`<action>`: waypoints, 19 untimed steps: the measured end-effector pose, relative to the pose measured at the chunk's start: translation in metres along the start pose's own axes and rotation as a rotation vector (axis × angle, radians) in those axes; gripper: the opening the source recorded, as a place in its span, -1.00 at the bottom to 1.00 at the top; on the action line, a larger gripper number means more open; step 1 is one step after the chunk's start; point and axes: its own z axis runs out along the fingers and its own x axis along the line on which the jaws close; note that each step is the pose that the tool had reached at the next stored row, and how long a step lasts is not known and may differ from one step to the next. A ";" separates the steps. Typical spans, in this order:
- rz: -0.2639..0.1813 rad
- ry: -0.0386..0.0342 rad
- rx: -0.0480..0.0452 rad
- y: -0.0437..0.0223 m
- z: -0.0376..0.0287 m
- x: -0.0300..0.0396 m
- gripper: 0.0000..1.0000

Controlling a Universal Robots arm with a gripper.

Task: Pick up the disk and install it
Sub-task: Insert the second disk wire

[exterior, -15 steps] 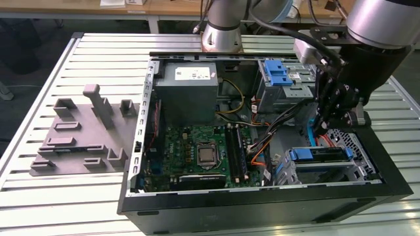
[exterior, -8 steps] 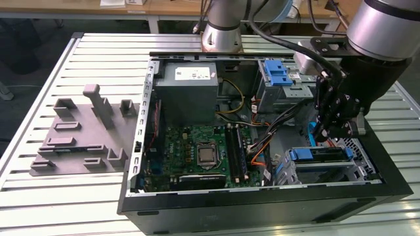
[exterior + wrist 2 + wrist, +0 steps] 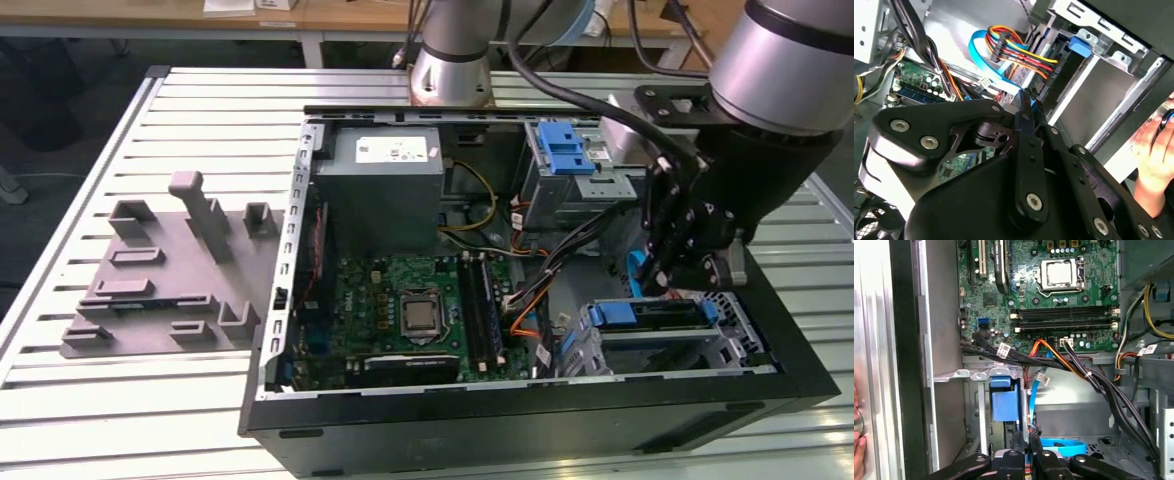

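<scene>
With the tool [image 3: 691, 268] drawn together just above the disk [image 3: 663, 313], which lies flat in the drive cage [image 3: 747, 345] at the exterior view's lower right, long axis across the frame, blue end facing left, seating it probably wants a straight, level push clear of the cables [image 3: 561, 250].

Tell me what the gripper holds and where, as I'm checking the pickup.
The gripper looks shut on the blue cable, pinching a loop of it above the drive cage; the disk is still in the cage.
</scene>
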 end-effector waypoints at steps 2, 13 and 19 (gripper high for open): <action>0.000 -0.0022 -0.0001 -0.0001 0.0016 0.0023 -0.68; 0.000 -0.0028 -0.0001 -0.0004 0.0042 0.0079 -0.68; 0.000 -0.0027 -0.0001 -0.0010 0.0059 0.0081 -0.68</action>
